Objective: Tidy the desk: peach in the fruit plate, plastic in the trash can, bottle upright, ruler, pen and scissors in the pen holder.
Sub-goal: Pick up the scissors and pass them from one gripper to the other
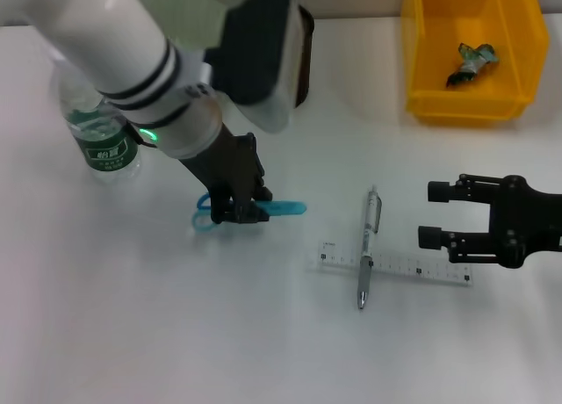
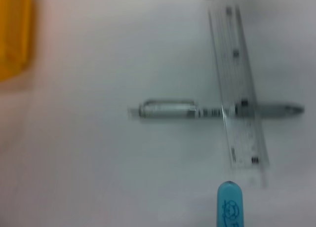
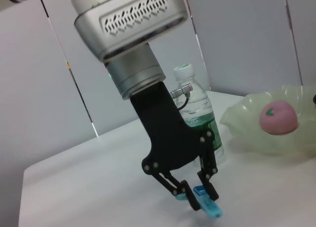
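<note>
My left gripper (image 1: 239, 212) is a little above the table, shut on the blue scissors (image 1: 283, 209); the right wrist view shows its fingers (image 3: 183, 191) clamped on the scissors (image 3: 207, 207). The scissors' tip shows in the left wrist view (image 2: 230, 205). The pen (image 1: 370, 244) lies across the clear ruler (image 1: 413, 267) at mid-table. The bottle (image 1: 101, 132) stands upright at the left. The peach (image 3: 279, 117) lies in the green fruit plate (image 3: 247, 123). Crumpled plastic (image 1: 470, 60) lies in the yellow bin (image 1: 421, 61). My right gripper (image 1: 432, 214) is open and empty, right of the ruler. The pen holder is hidden.
The left arm covers the back left of the table and most of the fruit plate (image 1: 189, 13) in the head view. The yellow bin stands at the back right. Bare white table lies along the front.
</note>
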### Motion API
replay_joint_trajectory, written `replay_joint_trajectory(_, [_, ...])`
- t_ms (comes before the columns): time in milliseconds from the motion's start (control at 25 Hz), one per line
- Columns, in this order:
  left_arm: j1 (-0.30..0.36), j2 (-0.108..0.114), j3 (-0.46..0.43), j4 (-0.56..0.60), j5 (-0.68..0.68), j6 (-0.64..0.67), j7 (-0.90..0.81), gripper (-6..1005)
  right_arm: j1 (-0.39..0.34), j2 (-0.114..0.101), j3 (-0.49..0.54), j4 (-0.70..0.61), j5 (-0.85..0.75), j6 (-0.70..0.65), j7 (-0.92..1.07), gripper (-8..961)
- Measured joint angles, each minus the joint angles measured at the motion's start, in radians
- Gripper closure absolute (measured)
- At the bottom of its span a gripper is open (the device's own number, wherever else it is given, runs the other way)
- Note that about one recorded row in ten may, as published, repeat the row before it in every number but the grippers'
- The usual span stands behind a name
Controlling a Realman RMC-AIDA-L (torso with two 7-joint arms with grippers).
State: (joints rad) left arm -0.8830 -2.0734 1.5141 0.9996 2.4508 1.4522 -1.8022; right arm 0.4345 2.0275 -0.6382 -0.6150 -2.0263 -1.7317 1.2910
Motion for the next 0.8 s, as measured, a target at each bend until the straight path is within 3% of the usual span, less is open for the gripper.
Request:
replay_joint_trajectory(240, [0.049, 0.002, -0.155, -0.004, -0.113, 0.041, 0.021, 786, -0.015, -0.005, 0.003, -0.002, -0.004, -0.007, -0.003, 206])
replay_joint_trajectory(480, [0.122, 0.005, -0.336, -0.093, -0.369, 0.052, 0.035, 786, -0.023, -0.001, -0.002, 0.001, -0.004, -0.009, -0.042, 207])
replay_joint_trajectory(640, [0.18, 0.004, -0.391, -0.202, -0.592, 0.056, 0.049, 786, -0.03, 0.01, 0.001, 0.007, -0.005, -0.013, -0.094, 207])
replay_joint_trajectory(800, [0.242, 0.003, -0.39, -0.323, -0.824, 0.063, 0.096, 786, -0.038, 0.031, 0.01, 0.018, -0.002, -0.012, -0.178, 207])
